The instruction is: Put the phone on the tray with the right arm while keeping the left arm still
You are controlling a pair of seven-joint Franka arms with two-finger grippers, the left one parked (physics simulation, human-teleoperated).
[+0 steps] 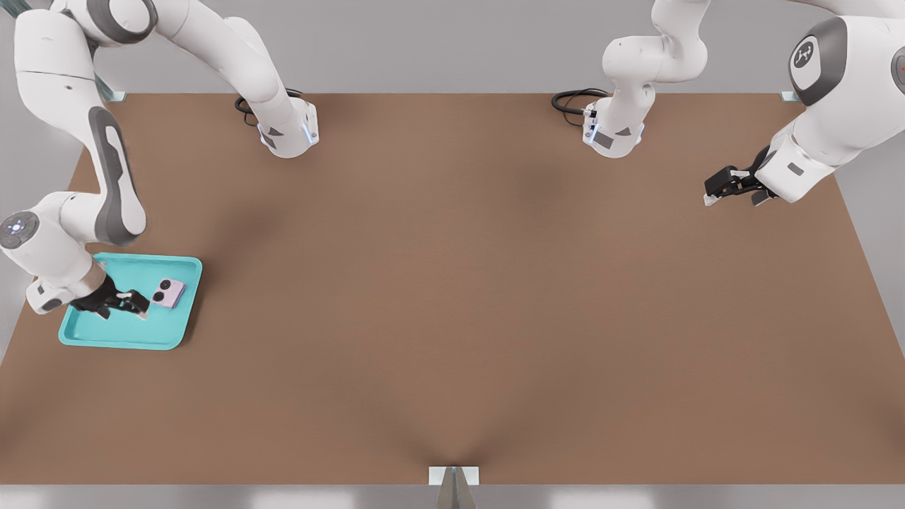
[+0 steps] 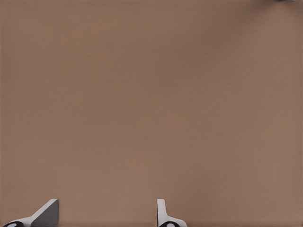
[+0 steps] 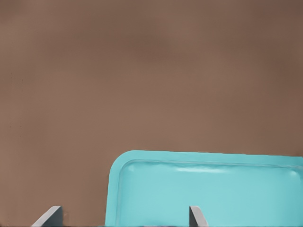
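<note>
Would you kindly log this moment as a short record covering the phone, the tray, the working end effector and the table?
phone: pale pink, lying flat inside the tray, lenses up
tray: turquoise, on the table near the front view's left edge
end effector: on the right arm, over the tray, beside the phone and apart from it, fingers spread with nothing between them
fingertips: apart in the right wrist view, with tray floor between them
table: brown
task state: phone appears placed and released

Glossy turquoise plastic tray (image 1: pixel 106 336), matt brown table (image 1: pixel 452 297), smooth pale pink phone (image 1: pixel 168 293).
</note>
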